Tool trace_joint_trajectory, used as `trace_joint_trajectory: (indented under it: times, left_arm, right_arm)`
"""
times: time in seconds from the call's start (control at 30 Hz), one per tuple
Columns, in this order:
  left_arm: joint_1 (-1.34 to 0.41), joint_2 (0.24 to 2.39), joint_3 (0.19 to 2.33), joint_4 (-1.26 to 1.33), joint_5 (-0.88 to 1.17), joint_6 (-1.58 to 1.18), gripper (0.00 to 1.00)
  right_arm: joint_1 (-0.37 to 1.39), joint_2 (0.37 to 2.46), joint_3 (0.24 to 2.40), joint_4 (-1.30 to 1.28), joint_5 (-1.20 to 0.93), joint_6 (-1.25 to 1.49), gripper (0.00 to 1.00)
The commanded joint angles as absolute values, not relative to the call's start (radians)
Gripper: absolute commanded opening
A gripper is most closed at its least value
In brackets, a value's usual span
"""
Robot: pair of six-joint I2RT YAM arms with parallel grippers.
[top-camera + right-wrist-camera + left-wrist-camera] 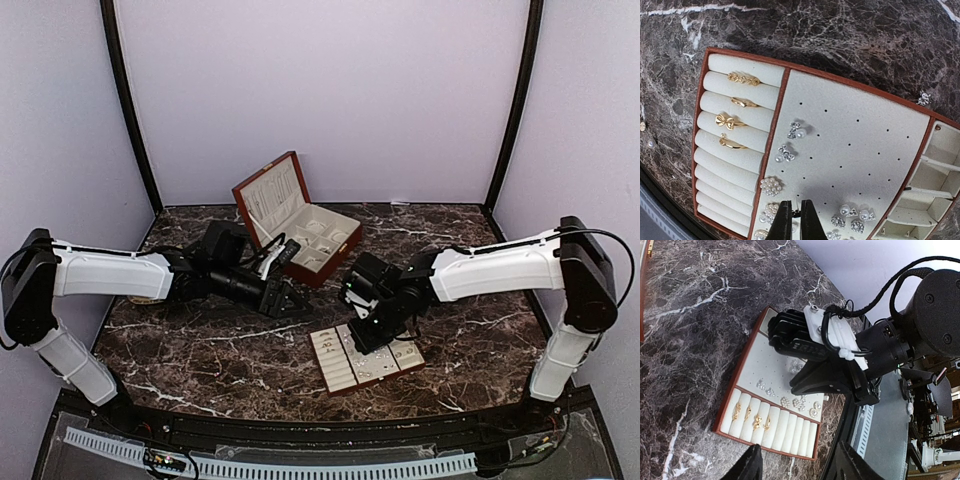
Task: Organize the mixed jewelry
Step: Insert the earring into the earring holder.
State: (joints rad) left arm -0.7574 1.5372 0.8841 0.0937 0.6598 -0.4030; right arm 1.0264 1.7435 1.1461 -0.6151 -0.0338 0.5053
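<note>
The cream slotted tray (855, 145) lies on the marble. Gold rings (726, 121) sit in its roll slots, and pearl and silvery earrings (785, 154) stand on its perforated panel. My right gripper (794, 203) hangs just above that panel, shut on a tiny silvery earring (796, 211) pinched between its fingertips. From above, the right gripper (365, 335) covers the middle of the tray (335, 385). My left gripper (800, 465) is open and holds nothing. It hovers over the marble to the tray's left (290, 300), facing the tray (765, 347).
The red-brown wooden box (300, 235) stands open behind the arms, lid up. A loose silvery piece (924, 98) lies on the marble beside the tray's far edge. Two small pearl bits (650, 144) lie off its ring end. The table's front edge is close to the tray.
</note>
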Motion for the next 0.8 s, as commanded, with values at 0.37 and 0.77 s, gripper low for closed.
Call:
trace_joint_trajectory:
  times: [0.37, 0.77]
  left_arm:
    - [-0.762, 1.537, 0.913, 0.069, 0.659, -0.385, 0.52]
    - [-0.761, 1.538, 0.913, 0.069, 0.659, -0.385, 0.52]
  right_arm:
    - [1.024, 1.763, 1.157, -0.633, -0.039, 0.495, 0.03]
    - [1.024, 1.776, 1.164, -0.625, -0.019, 0.492, 0.03]
